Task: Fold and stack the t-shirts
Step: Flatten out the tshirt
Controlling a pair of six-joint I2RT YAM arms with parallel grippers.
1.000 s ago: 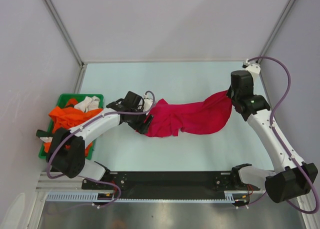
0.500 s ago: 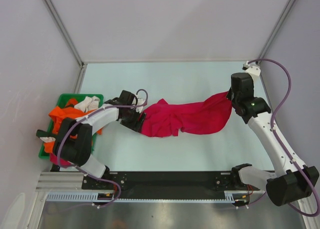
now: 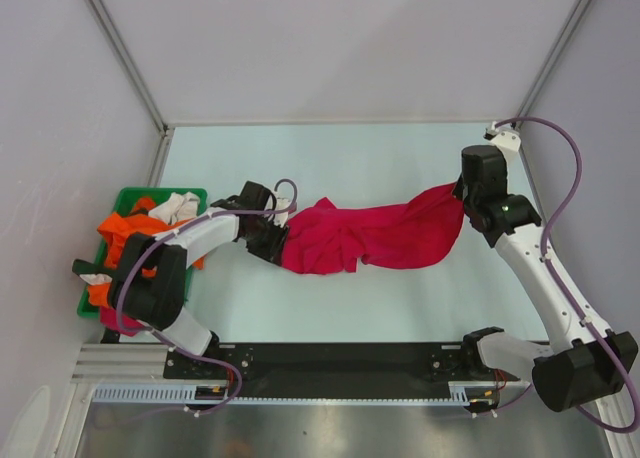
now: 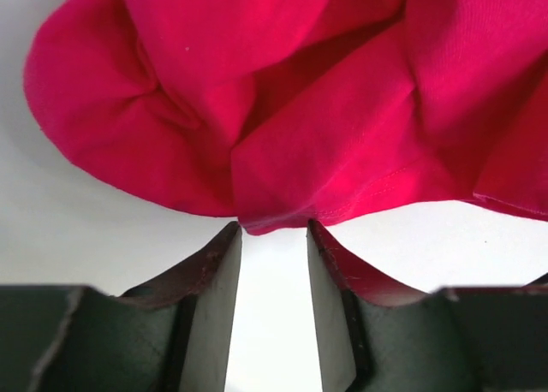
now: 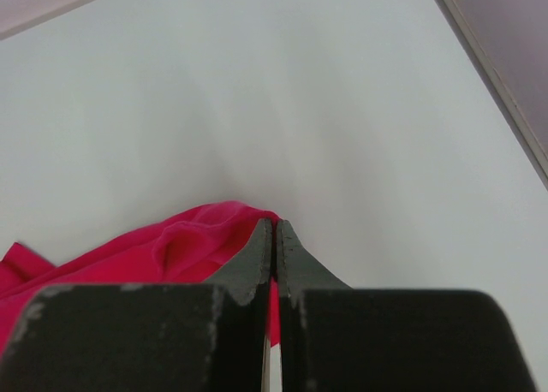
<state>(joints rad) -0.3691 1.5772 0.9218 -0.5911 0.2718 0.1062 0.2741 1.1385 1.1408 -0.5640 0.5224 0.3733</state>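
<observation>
A crumpled crimson-pink t-shirt point(image 3: 370, 236) lies stretched across the middle of the table. Its right end is raised, and my right gripper point(image 3: 462, 190) is shut on it. In the right wrist view a strip of crimson cloth point(image 5: 171, 246) shows between the closed jaws of that gripper point(image 5: 275, 225). My left gripper point(image 3: 278, 246) sits low at the shirt's left end. In the left wrist view the left gripper point(image 4: 274, 229) has its jaws apart, and a folded hem of the shirt point(image 4: 274, 109) lies right at its fingertips. Orange t-shirts point(image 3: 130, 233) are heaped in the tray.
A green plastic tray point(image 3: 125, 192) stands at the left edge of the table, holding the orange shirts and a white cloth point(image 3: 178, 207). Walls close in the table at the left, back and right. A black rail point(image 3: 340, 360) runs along the near edge.
The left arm has come down a little and the shirt's left end has hardly moved. The left jaws have narrowed. The right gripper has stayed put.
</observation>
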